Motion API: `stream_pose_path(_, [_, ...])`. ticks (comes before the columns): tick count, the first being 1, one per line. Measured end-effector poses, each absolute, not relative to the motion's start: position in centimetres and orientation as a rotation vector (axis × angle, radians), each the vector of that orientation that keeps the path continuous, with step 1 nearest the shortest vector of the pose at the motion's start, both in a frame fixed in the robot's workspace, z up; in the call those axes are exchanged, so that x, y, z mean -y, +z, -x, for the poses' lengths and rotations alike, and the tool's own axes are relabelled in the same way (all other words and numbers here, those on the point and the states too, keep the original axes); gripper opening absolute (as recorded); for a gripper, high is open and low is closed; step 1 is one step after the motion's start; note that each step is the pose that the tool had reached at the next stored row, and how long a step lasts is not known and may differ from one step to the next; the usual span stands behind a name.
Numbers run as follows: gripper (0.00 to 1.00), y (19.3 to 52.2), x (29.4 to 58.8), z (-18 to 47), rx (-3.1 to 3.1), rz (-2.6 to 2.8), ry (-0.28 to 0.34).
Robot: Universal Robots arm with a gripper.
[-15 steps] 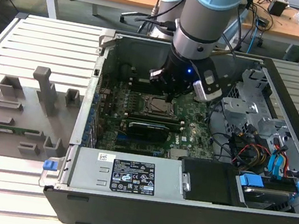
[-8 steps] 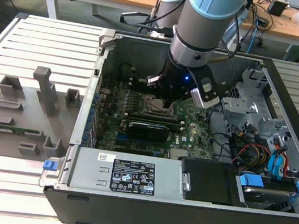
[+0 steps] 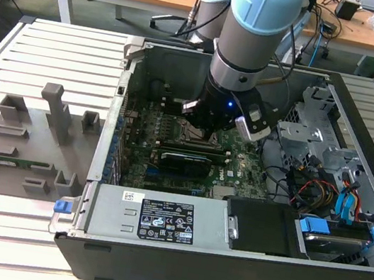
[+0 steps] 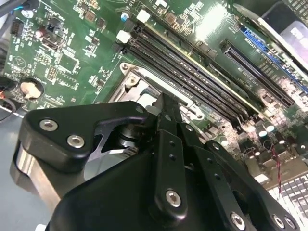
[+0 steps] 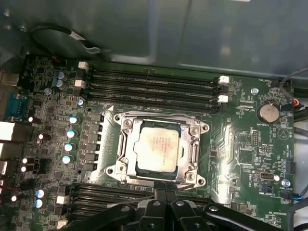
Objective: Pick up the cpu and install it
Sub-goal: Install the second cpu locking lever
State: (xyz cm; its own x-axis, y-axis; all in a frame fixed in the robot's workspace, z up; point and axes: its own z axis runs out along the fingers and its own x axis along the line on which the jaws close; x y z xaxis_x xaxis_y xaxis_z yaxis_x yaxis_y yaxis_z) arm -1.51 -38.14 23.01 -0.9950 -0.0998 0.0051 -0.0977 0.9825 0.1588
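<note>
Clearly, in the first wrist view the cpu (image 5: 157,149) lay seated in the metal-framed socket (image 5: 123,159), while the gripper (image 5: 160,195), jaws pressed together and empty, hung near it; the exterior view showed the gripper over the partly visible socket.

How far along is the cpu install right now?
Done, by the look of it: the cpu lies flat inside the metal-framed socket on the motherboard. In hand: nothing visibly; in the first wrist view the end effector sits at the socket's edge, beside the chip rather than on it. Left: I cannot tell whether the chip is fully seated or the frame latched.
</note>
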Motion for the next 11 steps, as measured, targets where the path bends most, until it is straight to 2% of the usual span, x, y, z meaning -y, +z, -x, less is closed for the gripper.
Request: stream_pose_path(11, [0.11,21.1,38.5,4.2,3.115,-0.155,-0.249])
